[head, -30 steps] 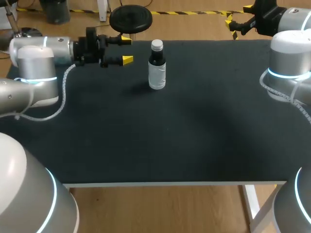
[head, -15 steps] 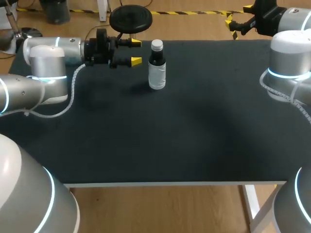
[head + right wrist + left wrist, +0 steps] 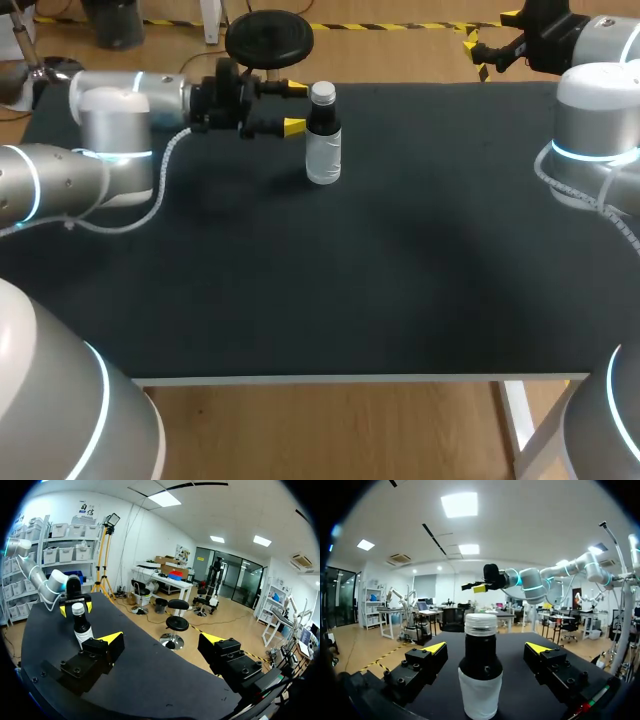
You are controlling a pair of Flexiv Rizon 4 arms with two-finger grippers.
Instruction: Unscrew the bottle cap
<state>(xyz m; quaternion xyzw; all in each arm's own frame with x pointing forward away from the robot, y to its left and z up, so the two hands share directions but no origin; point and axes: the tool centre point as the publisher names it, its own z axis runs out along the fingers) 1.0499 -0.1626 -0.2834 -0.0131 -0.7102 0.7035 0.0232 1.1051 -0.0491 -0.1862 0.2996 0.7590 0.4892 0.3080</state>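
Facing bottle [image 3: 323, 150], left pincer [image 3: 293, 107] spread, seemingly just short; gap unclear.

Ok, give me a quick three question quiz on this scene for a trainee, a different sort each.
1. The bottle stands: A upright, B on its side, C upside down?
2. True or false: the left gripper is shut on the cap.
3. Which gripper is farther from the bottle?
Key: 1 A. 2 False; its fingers are open, touching nothing. 3 The right gripper.
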